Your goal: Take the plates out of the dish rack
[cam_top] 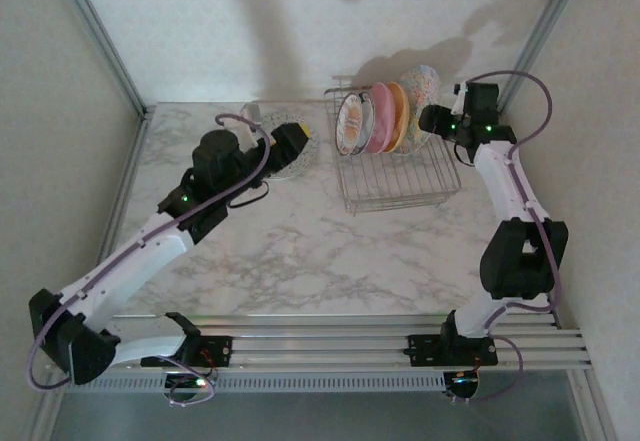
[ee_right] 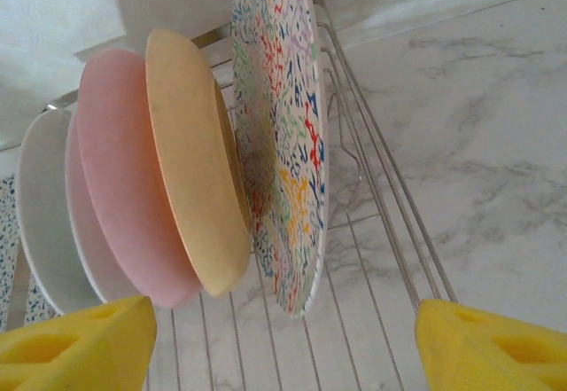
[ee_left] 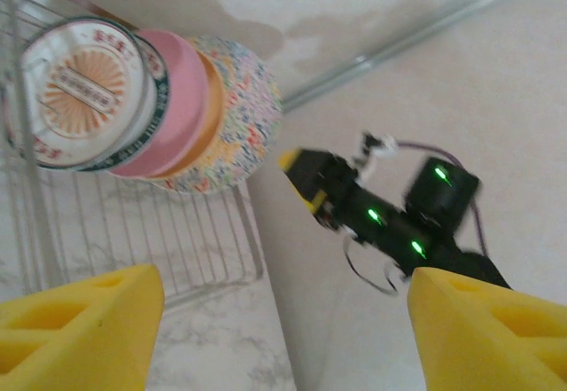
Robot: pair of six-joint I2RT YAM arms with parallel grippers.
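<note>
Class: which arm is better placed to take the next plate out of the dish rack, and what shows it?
Right. The right gripper, open, sits at the edge of the dish rack, facing the speckled plate at that end. The left gripper hangs off the rack's other side, farther away.

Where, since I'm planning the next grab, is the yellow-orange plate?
In the top view the yellow-orange plate stands on edge in the dish rack, second from the right, between the pink plate and the speckled plate.
</note>
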